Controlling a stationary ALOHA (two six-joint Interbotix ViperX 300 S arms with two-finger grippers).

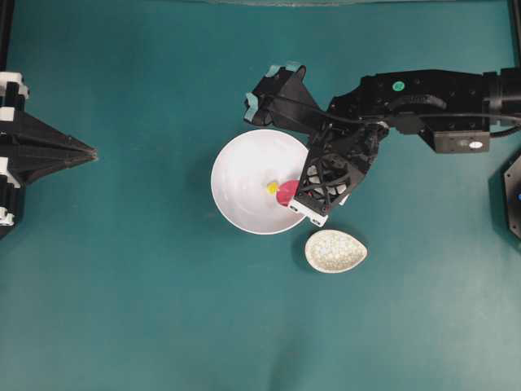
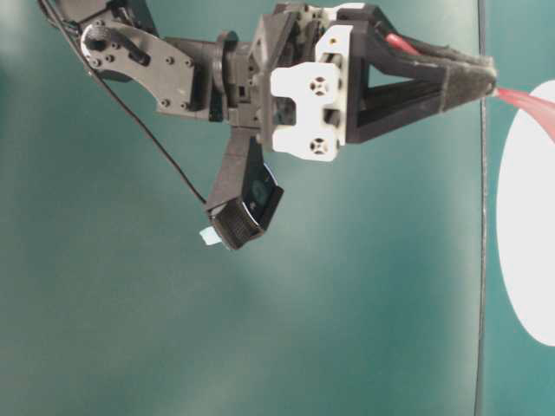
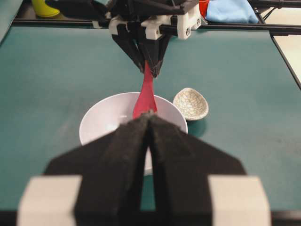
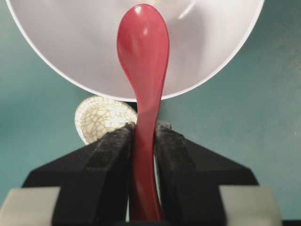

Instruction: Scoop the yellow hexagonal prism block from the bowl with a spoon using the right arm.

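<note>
Yellow hexagonal prism block (image 1: 272, 188) lies inside the bowl (image 1: 240, 175), a little right of its centre, and the red scoop of the spoon (image 1: 286, 192) is just beside it on the right; from above I cannot tell if they touch.

The table (image 1: 146, 309) is covered in teal. The right arm (image 1: 423, 102) reaches in from the right edge of the overhead view, bends at the wrist and points its gripper down and to the left over the right rim of the bowl. The right gripper (image 4: 143, 136) is clamped narrowly on the spoon's handle, one black pad on each side, and the scoop hangs forward over the white inside of the bowl. The left gripper (image 3: 149, 117) rests at the left edge of the table, well apart from the bowl, its fingers pressed together with nothing between them. The small speckled dish (image 1: 335, 250) stands just below and right of the bowl.
</note>
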